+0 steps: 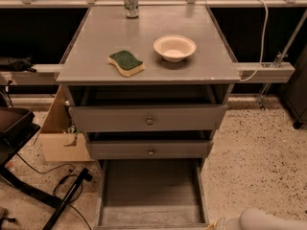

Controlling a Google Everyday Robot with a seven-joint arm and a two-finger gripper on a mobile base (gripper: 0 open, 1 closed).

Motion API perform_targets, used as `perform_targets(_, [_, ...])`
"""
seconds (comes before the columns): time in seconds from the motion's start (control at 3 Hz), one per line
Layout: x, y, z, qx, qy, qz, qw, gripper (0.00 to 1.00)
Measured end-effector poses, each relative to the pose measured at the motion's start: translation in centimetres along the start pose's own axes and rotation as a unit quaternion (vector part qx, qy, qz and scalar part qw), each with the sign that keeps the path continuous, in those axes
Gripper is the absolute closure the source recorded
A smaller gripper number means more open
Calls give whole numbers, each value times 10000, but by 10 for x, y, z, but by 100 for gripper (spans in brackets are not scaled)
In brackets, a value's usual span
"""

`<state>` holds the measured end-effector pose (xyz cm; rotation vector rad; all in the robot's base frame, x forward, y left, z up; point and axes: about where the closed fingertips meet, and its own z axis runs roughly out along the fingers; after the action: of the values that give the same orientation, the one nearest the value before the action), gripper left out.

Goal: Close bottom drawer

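Currently the grey wooden bottom drawer point(151, 195) stands fully open; the end effector point(221, 223) sits at its five o'clock corner, and I cannot tell its grip state.

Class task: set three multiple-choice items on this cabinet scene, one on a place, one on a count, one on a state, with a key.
1. The sponge lies: A on the floor; B on the cabinet top, left of the bowl; C on a chair.
2. Things on the top: A one; B two; C three.
3. The bottom drawer is: A pulled out; B shut; C missing.
Key: B, it sits beside the bowl; C, can, sponge, bowl; A, its tray shows.
The gripper is out of view; only a white arm part shows bottom right.
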<state>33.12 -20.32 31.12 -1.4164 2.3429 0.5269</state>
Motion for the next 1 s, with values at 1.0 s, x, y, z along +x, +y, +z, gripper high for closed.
perform_targets(1.0, [98,17,138,-233,275,346,9988,100])
